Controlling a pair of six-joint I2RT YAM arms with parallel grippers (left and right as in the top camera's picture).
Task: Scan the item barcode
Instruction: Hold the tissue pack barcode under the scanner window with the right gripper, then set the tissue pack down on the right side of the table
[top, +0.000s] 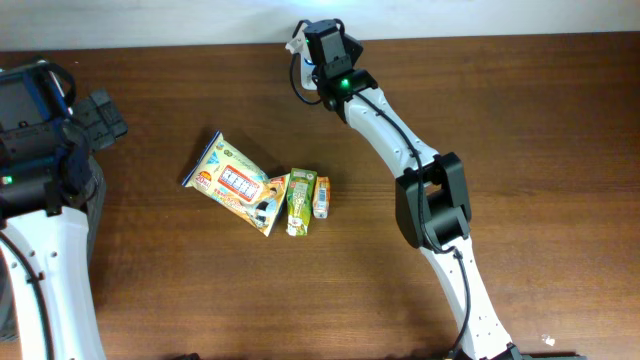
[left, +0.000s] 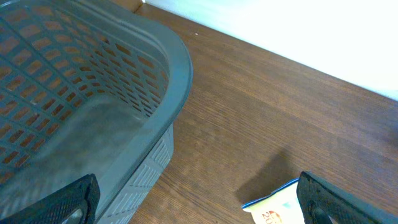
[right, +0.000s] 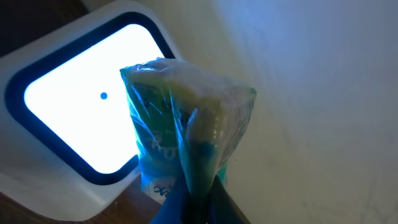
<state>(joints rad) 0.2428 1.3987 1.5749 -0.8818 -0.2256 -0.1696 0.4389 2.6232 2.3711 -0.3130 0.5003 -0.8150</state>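
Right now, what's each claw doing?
Left claw: open, holding nothing.
Right claw: closed on a plastic-wrapped packet, held by the lit scanner.

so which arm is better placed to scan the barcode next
Right. The right arm has its jaws shut on a wrapped packet at the lit scanner; the left arm, jaws open, sits by the basket.

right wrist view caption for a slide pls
Right gripper holds a plastic-wrapped packet up to the glowing scanner.
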